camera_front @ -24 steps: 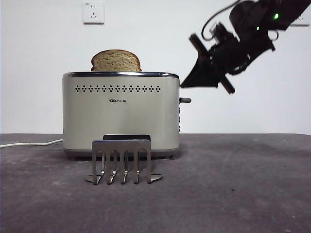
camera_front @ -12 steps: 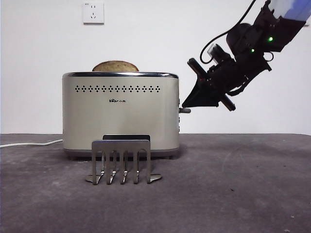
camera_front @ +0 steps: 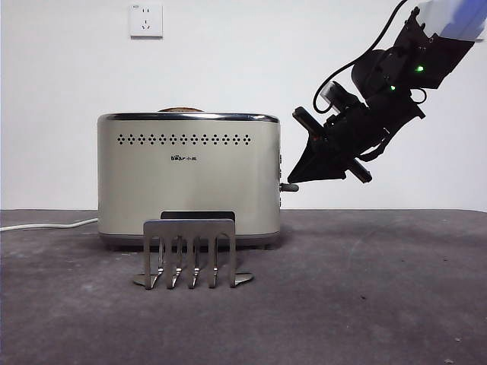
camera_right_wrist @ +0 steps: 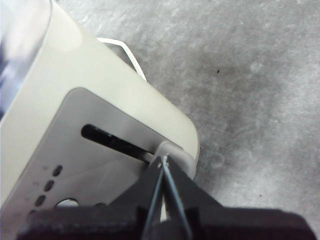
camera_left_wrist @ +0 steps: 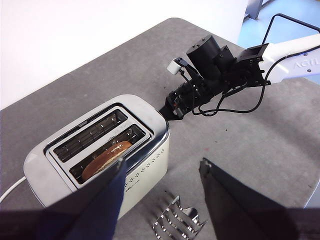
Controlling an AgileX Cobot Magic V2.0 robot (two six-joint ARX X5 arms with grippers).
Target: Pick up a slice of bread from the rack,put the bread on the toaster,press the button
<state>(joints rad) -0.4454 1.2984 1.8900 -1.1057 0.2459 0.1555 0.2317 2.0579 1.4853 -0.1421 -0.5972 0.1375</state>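
Observation:
The cream toaster (camera_front: 189,179) stands mid-table, and only a sliver of the slice of bread (camera_front: 180,109) shows above its chrome rim. From above, the bread (camera_left_wrist: 106,154) sits deep in the nearer slot. My right gripper (camera_front: 294,178) is shut, its tip resting on top of the button (camera_front: 288,186) low on the toaster's right side. Up close, the shut tips (camera_right_wrist: 163,163) touch the button (camera_right_wrist: 175,154) at the end of its dark slot. The grey rack (camera_front: 190,251) stands bare in front of the toaster. My left gripper (camera_left_wrist: 162,187) hangs open above the toaster and rack.
A white cord (camera_front: 46,225) runs left from the toaster along the dark table. A wall socket (camera_front: 146,20) is on the white wall behind. The right arm (camera_front: 396,84) slants in from the upper right.
My right gripper has come down along the toaster's side, taking the button down with it. The bread has sunk from well above the rim to almost out of sight.

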